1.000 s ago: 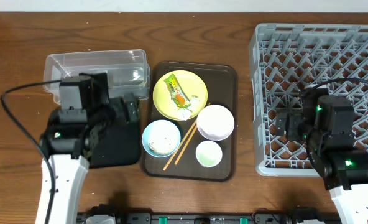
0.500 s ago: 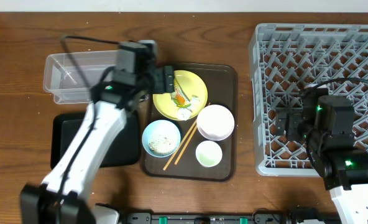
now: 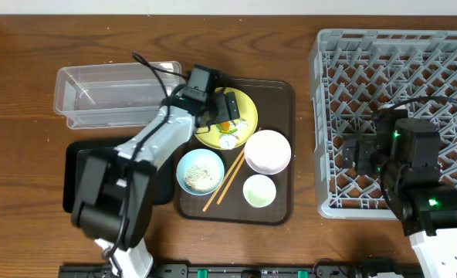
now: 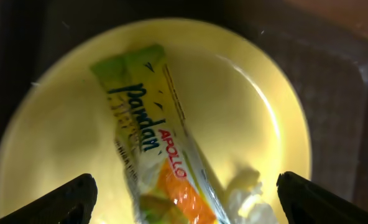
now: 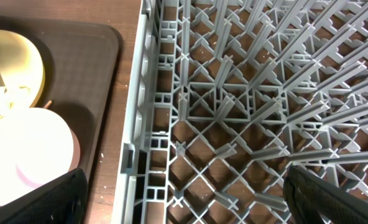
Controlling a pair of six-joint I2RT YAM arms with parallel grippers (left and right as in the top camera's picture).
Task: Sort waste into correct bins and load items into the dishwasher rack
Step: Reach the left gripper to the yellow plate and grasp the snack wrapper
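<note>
My left gripper is open, low over the yellow plate, its fingers on either side of the green-yellow snack wrapper. The left wrist view shows the open jaws, the plate and the crumpled white tissue beside the wrapper. The tissue lies on the plate's near edge. The light blue bowl holds white rice scraps. The white bowl, the cup and the chopsticks lie nearby. My right gripper is open and empty over the grey rack.
The dishes sit on a dark brown serving tray. The clear tub is at the back left, the black tray in front of it. The right wrist view shows the open jaws, the rack's pegs and the white bowl.
My left arm has swung from over the black tray, back and to the right, and now reaches over the yellow plate and wrapper. The right arm has not moved.
</note>
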